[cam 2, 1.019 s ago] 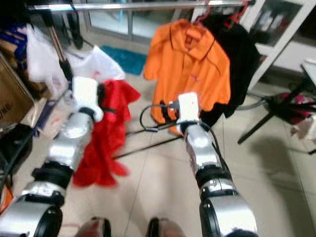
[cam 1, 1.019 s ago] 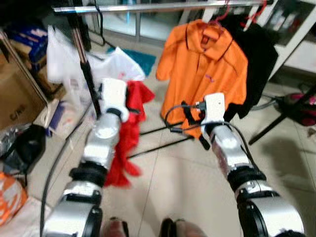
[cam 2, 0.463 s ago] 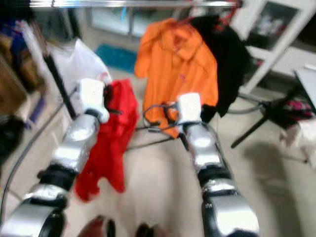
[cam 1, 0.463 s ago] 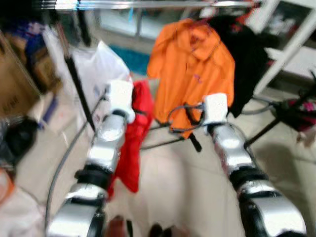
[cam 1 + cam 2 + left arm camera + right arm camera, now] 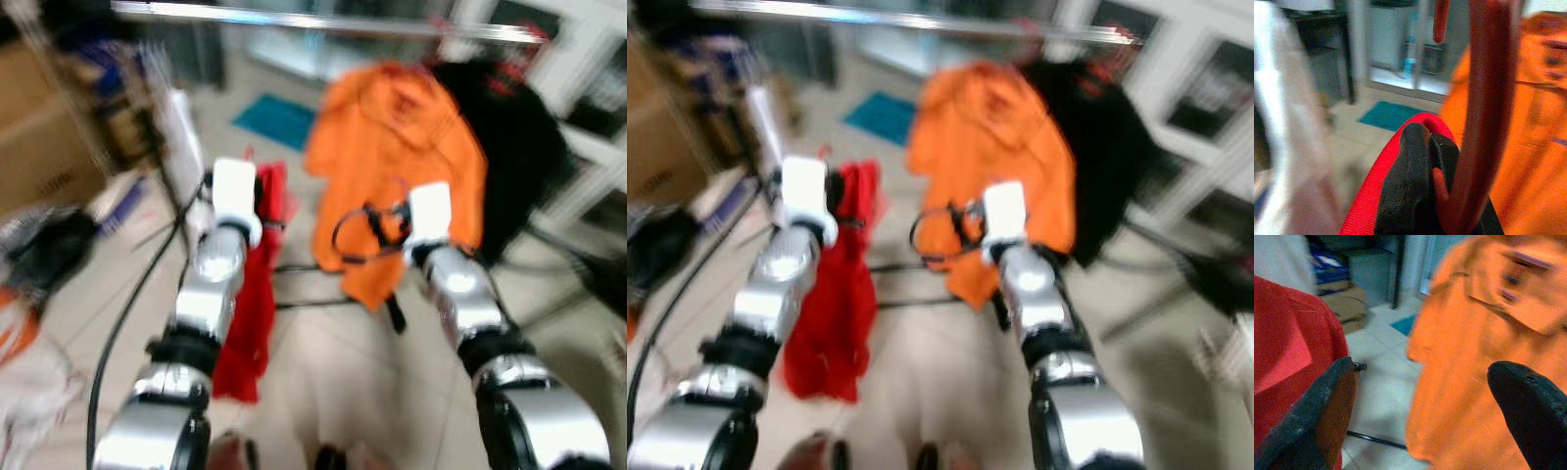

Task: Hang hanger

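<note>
Head views, motion-blurred: a soft red garment (image 5: 257,294) hangs in loose folds from a red hanger (image 5: 1484,107), whose smooth, curved hook rises past the left gripper (image 5: 1422,161); in the left wrist view the black fingers (image 5: 1405,186) are pressed together on the hanger's neck, with the garment's ribbed red collar wrapped around them. The left arm (image 5: 211,284), silver and jointed, reaches forward and up, holding garment and hanger below a shiny metal rail (image 5: 323,22). From that rail hang a matte orange polo shirt (image 5: 397,166) and, beside it, a black garment (image 5: 519,157). The right arm (image 5: 460,294) extends forward in front of the orange shirt; the right gripper (image 5: 1435,396) is spread wide, its two black fingers (image 5: 1317,416) apart with nothing between them. The floor (image 5: 333,372) is pale glossy tile; a teal mat (image 5: 279,119) lies beyond. Compared with one second ago, the whole scene has shifted and blurred, indicating camera movement, while both arms keep much the same raised pose and the red garment now hangs narrower.
</note>
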Robot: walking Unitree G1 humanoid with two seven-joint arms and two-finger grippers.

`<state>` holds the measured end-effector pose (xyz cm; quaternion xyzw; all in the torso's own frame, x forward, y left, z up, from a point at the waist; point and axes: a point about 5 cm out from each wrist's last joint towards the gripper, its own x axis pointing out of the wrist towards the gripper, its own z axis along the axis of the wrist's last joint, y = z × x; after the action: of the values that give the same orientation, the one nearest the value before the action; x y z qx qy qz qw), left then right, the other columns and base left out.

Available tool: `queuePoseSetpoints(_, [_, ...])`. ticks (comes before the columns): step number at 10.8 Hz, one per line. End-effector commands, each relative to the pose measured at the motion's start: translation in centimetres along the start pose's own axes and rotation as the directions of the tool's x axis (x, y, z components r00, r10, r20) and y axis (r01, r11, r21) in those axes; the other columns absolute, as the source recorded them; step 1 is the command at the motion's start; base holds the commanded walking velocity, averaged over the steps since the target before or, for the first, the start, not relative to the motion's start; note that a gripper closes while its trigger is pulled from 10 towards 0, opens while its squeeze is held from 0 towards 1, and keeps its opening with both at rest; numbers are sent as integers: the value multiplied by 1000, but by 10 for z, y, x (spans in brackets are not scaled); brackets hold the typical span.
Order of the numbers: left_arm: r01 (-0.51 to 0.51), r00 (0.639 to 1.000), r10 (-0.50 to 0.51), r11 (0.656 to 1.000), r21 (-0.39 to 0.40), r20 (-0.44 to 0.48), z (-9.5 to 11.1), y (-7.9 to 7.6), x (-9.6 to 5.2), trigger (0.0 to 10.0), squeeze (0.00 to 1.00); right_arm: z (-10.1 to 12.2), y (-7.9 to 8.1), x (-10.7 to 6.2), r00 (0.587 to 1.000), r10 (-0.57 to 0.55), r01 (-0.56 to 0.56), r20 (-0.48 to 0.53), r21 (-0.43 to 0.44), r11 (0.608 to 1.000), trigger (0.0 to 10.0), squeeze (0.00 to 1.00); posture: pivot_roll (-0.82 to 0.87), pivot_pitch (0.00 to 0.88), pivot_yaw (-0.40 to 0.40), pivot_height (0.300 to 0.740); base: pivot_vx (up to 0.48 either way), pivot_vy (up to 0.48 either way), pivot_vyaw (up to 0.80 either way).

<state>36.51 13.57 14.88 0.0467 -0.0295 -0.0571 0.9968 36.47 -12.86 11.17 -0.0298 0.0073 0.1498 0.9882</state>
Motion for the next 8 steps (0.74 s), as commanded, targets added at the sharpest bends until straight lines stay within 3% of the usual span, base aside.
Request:
queuePoseSetpoints(1, [-24, 1000, 24, 1000, 12, 17, 3, 4, 1, 10000, 0, -2, 5, 1, 1000, 9, -9, -8, 11, 1000, 10000, 0, -15, 108, -107, 740, 0, 0, 0])
queuePoseSetpoints(3, [-25, 999, 24, 1000, 15, 40, 6, 8, 0, 10000, 0, -3, 5, 0, 1000, 2, -2, -7, 18, 1000, 10000, 0, -16, 114, -103, 740, 0, 0, 0])
queuePoseSetpoints(8, [24, 993, -34, 996, 85, 116, 28, 11, 5, 10000, 0, 12, -9, -3, 987, -112, 104, 117, 69, 992, 10000, 0, -27, 127, -90, 740, 452, 0, 0])
